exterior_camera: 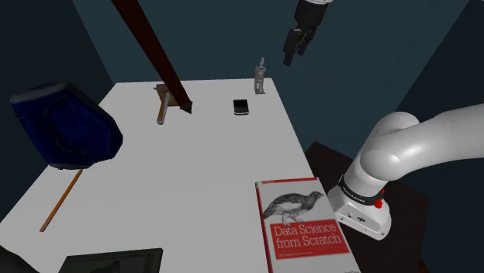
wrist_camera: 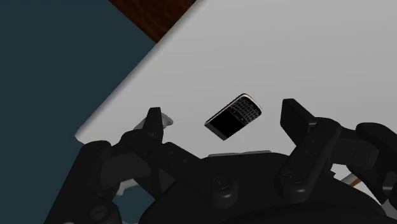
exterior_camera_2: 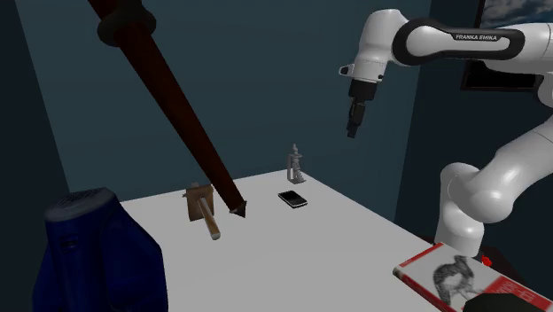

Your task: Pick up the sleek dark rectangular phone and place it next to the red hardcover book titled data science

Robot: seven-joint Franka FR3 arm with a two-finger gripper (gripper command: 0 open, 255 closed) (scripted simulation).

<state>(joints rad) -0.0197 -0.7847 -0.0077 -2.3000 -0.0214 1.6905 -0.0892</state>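
The dark rectangular phone (exterior_camera: 240, 106) (exterior_camera_2: 292, 198) lies flat near the far edge of the white table (exterior_camera: 194, 178), with its small keypad visible in the wrist view (wrist_camera: 233, 116). The red and white book "Data Science from Scratch" (exterior_camera: 302, 225) (exterior_camera_2: 470, 282) lies at the near edge of the table, close to the arm's base. My gripper (exterior_camera: 289, 56) (exterior_camera_2: 352, 131) (wrist_camera: 221, 111) hangs open high above the table's far edge, well over the phone, with nothing between its fingers.
A small grey figurine (exterior_camera: 260, 77) (exterior_camera_2: 296, 164) stands just behind the phone. A wooden mallet (exterior_camera: 163, 105) and a long dark brown pole (exterior_camera: 155, 54) sit further along the far edge. A blue bag (exterior_camera: 66, 124), an orange stick (exterior_camera: 60, 200) and a dark frame (exterior_camera: 112, 260) lie toward the shoulder view's left.
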